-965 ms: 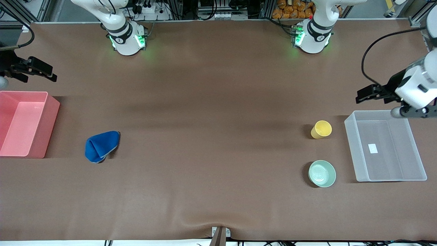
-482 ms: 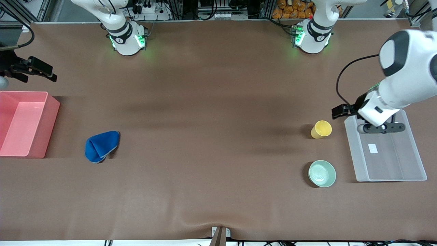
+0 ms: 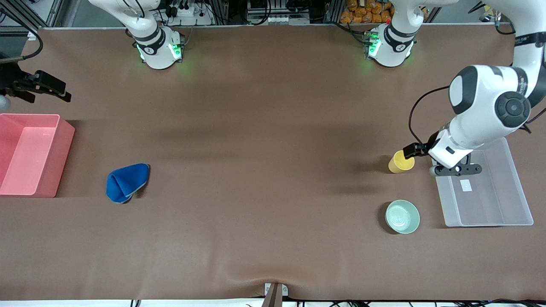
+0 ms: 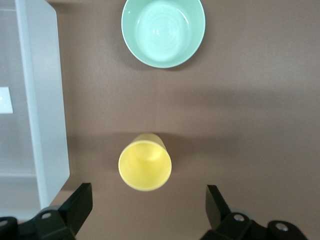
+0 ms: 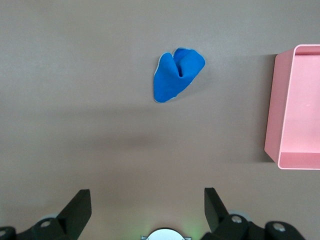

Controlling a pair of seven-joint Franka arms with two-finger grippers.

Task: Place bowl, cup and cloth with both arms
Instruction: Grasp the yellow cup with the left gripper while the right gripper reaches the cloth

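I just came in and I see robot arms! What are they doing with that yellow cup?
The left arm's tool hangs open right over the yellow cup, which stands upright on the brown table beside the clear bin. It isn't holding the cup. The green bowl sits nearer the front camera, untouched. The right arm waits with its tool open at its end of the table, over bare table near the pink bin; the blue cloth lies beside that bin.

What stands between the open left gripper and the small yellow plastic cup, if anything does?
Nothing visible does. The left gripper hangs open right above the small yellow plastic cup, with only air between them. The pale green bowl and the clear plastic bin stand off to the sides.
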